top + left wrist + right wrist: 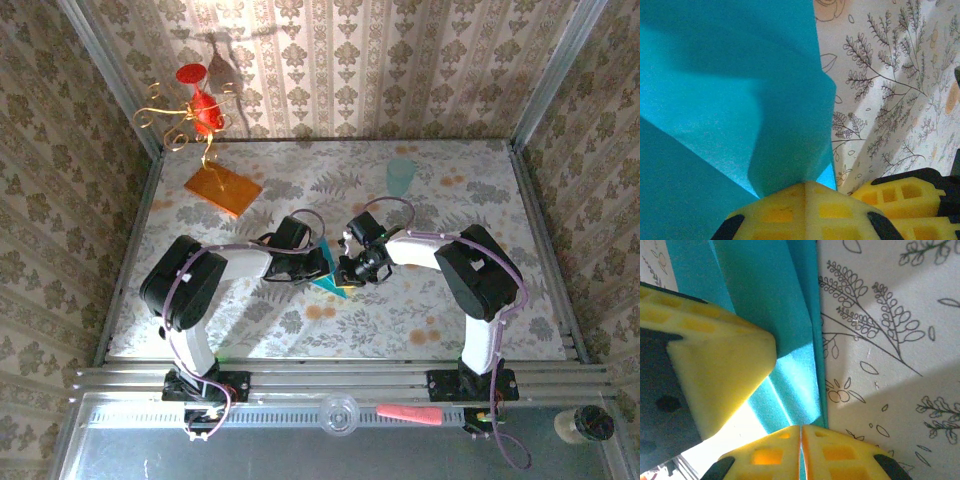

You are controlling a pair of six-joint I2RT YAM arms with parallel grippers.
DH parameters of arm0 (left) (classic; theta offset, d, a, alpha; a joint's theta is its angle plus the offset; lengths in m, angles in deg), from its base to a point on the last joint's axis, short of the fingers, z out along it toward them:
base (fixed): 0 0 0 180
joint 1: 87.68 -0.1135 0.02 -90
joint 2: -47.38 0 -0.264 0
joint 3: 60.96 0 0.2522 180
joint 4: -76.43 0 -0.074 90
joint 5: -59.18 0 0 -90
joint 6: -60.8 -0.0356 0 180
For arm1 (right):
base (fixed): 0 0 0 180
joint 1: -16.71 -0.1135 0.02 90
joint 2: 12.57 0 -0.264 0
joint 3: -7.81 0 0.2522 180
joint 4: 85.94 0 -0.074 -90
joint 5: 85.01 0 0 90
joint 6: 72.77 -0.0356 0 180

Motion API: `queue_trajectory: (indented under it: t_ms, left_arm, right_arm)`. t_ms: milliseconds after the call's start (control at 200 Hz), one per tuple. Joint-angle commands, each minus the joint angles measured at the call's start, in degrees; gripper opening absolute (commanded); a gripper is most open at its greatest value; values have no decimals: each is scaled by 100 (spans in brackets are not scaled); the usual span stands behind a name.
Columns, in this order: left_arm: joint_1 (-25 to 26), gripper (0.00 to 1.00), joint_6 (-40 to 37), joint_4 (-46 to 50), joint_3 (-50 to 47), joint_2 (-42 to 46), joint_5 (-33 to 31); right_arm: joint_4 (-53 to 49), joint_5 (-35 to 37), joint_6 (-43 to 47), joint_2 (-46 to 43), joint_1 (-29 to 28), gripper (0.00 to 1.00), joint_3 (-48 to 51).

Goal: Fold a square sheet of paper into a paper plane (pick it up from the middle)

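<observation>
Left pincer (805,192) and right pincer (801,432) both clamped the paper plane (715,100) at mid-worktop (480,300); mint cup (400,176) stood at 1 o'clock, contents indiscernible.

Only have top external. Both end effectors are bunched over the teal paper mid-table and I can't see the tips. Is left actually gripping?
Observer: Yes. Left wrist shows the left end effector shut, with the teal paper rising out from between its tips.
Operator: Right one?
Observer: Shut as well. Right wrist shows the right end effector closed, with a teal sliver in the seam between its fingers.
Operator: Paper flat or folded?
Observer: Folded. Right wrist shows overlapping layers with straight creases, lying on the table.
</observation>
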Motion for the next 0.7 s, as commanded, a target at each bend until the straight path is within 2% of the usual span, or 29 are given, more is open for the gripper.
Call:
queue_trajectory:
  t_ms: [0, 695]
  left_arm:
    - [-130, 8, -124, 315, 11, -143, -268]
    - [-825, 8, -189, 669, 354, -343, -373]
  right_arm:
    - [-721, 451, 116, 265, -34, 14, 287]
    - [-920, 675, 300, 352, 115, 13, 588]
